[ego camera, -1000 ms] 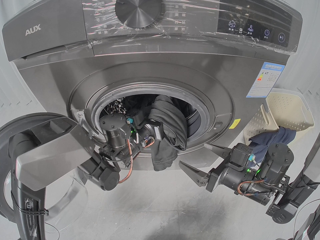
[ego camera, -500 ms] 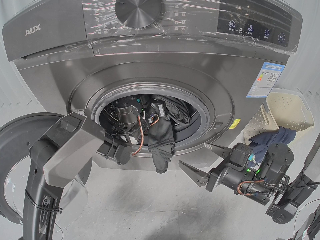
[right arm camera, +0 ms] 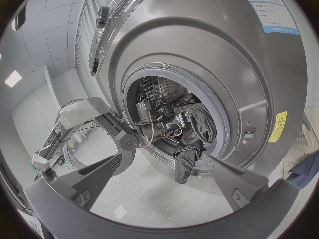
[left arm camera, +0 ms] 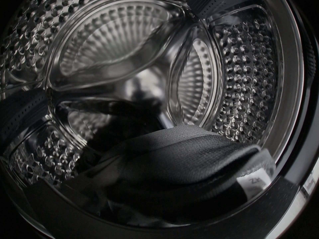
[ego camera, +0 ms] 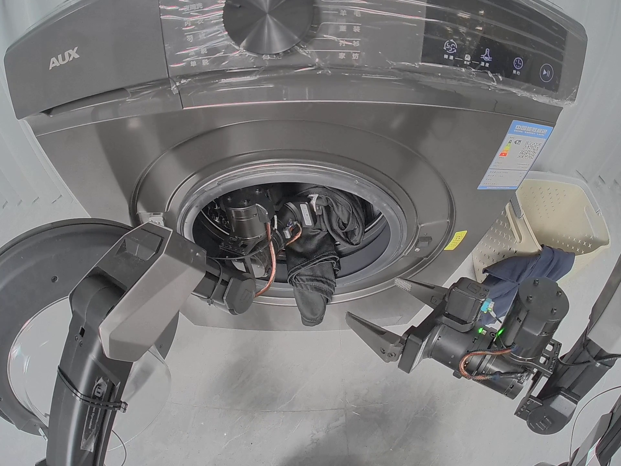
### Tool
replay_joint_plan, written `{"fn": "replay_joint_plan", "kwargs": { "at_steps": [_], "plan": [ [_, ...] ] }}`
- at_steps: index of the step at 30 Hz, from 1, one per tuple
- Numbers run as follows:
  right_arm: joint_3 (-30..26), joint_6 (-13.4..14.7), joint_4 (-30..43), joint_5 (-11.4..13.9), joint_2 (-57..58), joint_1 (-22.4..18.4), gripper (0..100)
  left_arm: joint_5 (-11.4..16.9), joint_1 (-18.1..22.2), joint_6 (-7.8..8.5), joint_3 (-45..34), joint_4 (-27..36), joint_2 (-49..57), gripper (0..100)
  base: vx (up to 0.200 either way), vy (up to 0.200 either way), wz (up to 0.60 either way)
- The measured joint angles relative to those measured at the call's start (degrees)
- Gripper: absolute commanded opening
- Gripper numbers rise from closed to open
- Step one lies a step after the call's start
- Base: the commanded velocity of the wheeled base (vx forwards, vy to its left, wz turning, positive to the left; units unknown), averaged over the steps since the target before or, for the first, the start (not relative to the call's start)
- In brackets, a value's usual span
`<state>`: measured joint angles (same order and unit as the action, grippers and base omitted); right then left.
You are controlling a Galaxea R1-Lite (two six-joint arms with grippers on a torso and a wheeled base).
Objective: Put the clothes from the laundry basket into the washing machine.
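Clothes, item one: black garment (ego camera: 314,263), draped over the lower lip of the washing machine (ego camera: 323,124) opening. Its upper part bunches inside the opening; its lower end hangs down outside, clear of the floor (ego camera: 291,383). From my left wrist camera the same cloth (left arm camera: 186,156) lies across the near edge of the drum (left arm camera: 246,67), with a white tag (left arm camera: 252,183) at one end.

Clothes, item two: blue garment (ego camera: 530,268), hanging over the front rim of the cream basket (ego camera: 563,211), which stands on the washer's right.

My left gripper (ego camera: 304,218): inside the opening, against the black garment, which covers its end. I cannot tell whether it grips or has let go.

My right gripper (ego camera: 372,300): spread wide and holding nothing, hanging low in front of the washer, between the opening and the basket, touching neither garment. Its own camera looks between its two fingers (right arm camera: 99,170) at the hanging black cloth (right arm camera: 189,143).

Door (ego camera: 19,260): swung fully open on the washer's left, behind my left arm.

Drum: bare perforated steel beyond the black cloth.
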<state>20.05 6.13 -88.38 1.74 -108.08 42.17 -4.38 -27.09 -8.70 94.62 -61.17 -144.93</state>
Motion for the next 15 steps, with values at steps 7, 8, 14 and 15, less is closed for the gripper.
{"fn": "replay_joint_plan", "kwargs": {
  "at_steps": [7, 8, 14, 15],
  "plan": [
    [0.06, 0.02, 0.00, 0.00, -0.05, 0.05, 100, 3.18, -1.62, -0.44, -8.59, 6.00, 3.78, 100, 0.000, 0.000, 0.00],
    [0.06, 0.02, 0.00, 0.02, -0.05, 0.05, 100, 3.54, -1.83, -0.49, -9.51, 7.17, 4.33, 100, 0.000, 0.000, 0.00],
    [0.17, 0.00, 0.00, 0.00, -0.11, 0.16, 100, 4.43, -2.68, -0.49, -11.80, 10.22, 5.68, 0, 0.000, 0.000, 0.00],
    [0.20, 0.02, 0.00, -0.02, -0.11, 0.16, 100, 4.47, -2.82, -0.49, -11.80, 10.35, 5.55, 0, 0.000, 0.000, 0.00]
  ]
}}
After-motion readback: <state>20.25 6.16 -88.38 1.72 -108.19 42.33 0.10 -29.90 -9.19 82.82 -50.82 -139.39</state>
